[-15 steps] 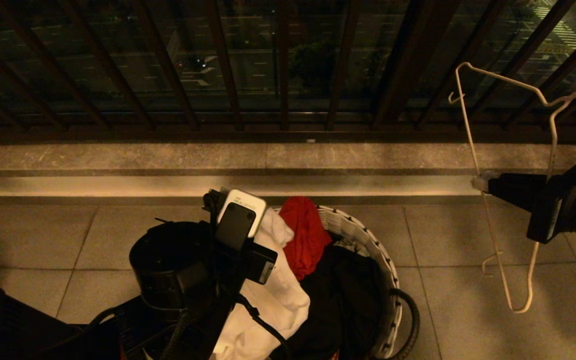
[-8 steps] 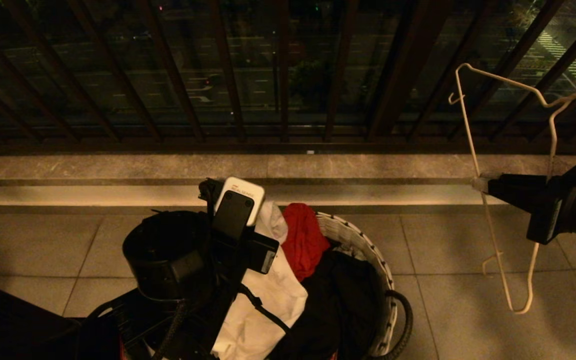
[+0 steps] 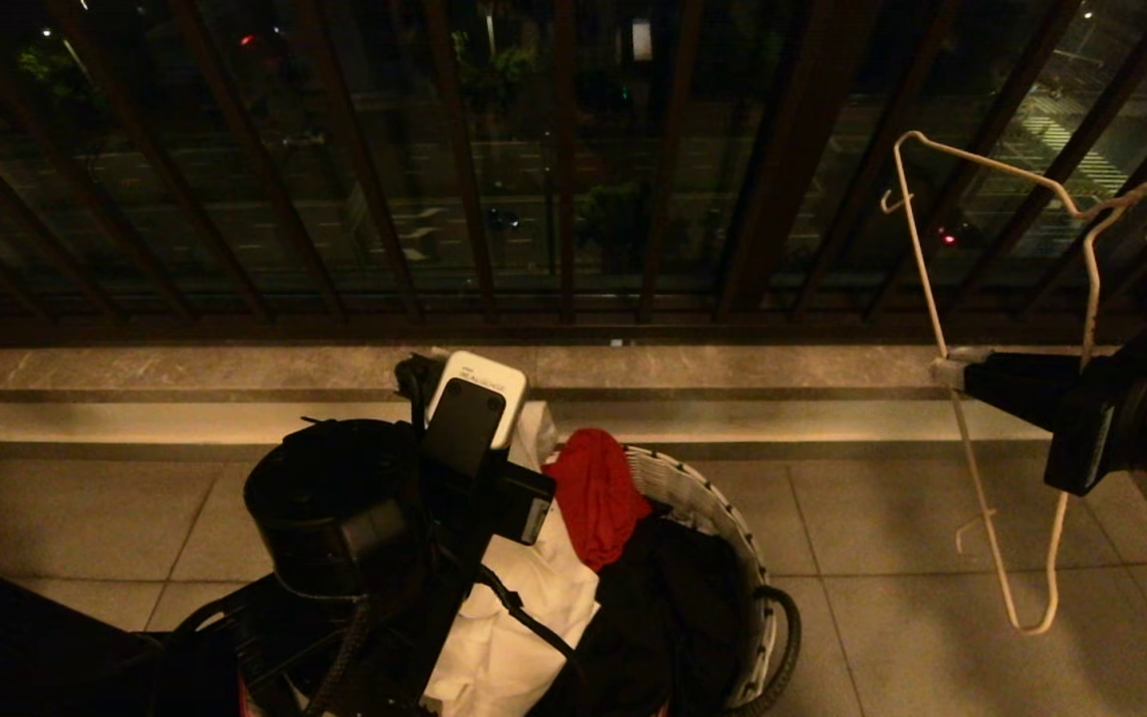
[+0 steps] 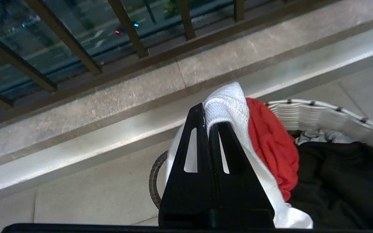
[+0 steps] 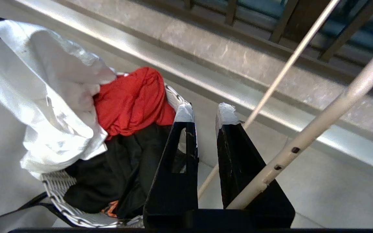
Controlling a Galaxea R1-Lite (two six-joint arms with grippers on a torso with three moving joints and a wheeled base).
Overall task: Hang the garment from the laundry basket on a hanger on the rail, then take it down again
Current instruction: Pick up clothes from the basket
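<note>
My left gripper (image 4: 210, 115) is shut on a fold of the white garment (image 4: 228, 100), holding it above the round white laundry basket (image 3: 723, 508). The rest of the garment (image 3: 524, 637) hangs down into the basket. At the right, my right gripper (image 3: 944, 370) is shut on the long wire of the thin white hanger (image 3: 932, 289), which runs between its narrowly parted jaws (image 5: 206, 113). The hanger lies sideways in the air. A pale bar with dark holes (image 5: 303, 145) crosses the base of my right finger. I cannot tell whether it is the rail or the hanger's other arm.
A red cloth (image 3: 598, 498) and a black cloth (image 3: 673, 617) lie in the basket beside the garment. A dark railing of vertical bars (image 3: 564, 199) stands on a stone ledge (image 3: 185, 368) just beyond the basket. Tiled floor (image 3: 912, 518) lies between the basket and the hanger.
The whole view has shifted: ledge, floor and basket sit lower in the picture, so the camera has moved. Both arms keep their places in the picture, each with its grip unchanged.
</note>
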